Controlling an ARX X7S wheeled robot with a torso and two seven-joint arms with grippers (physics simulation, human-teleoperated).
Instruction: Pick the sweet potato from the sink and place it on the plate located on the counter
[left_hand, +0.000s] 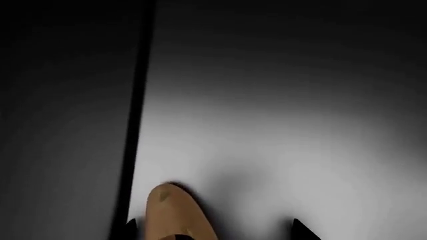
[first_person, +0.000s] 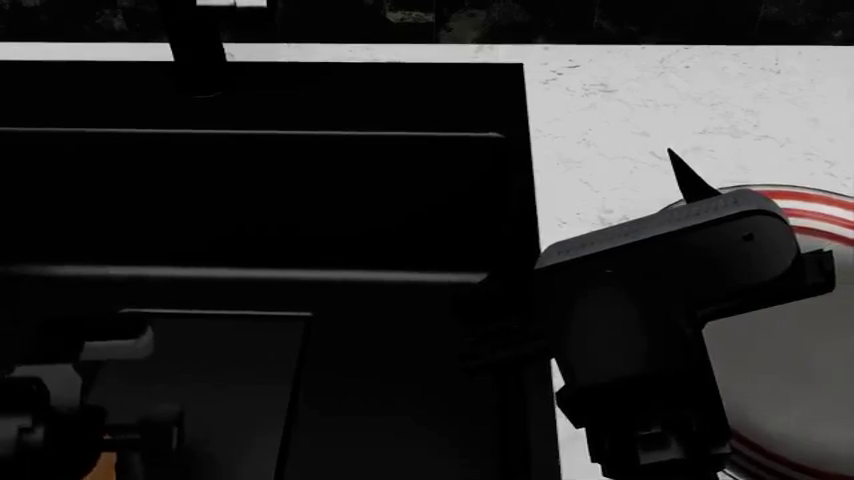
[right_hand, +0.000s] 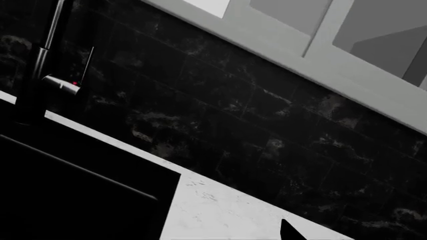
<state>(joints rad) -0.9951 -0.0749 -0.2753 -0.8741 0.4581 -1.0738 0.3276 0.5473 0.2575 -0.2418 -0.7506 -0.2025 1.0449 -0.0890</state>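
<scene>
With the left claw (left_hand: 217, 231) spread around the sweet potato (left_hand: 175, 212) on the sink (first_person: 267, 180) floor, I judge grasping comes next: close, lift, carry to the plate (first_person: 801, 215). Right claw's state: unclear.

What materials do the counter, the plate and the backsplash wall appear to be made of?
Counter: white marble-look stone, fine grey veins.
Plate: probably glazed ceramic, glossy grey centre, red-and-white striped rim.
Backsplash wall: dark tiles with pale mottling, apparently polished stone.
</scene>
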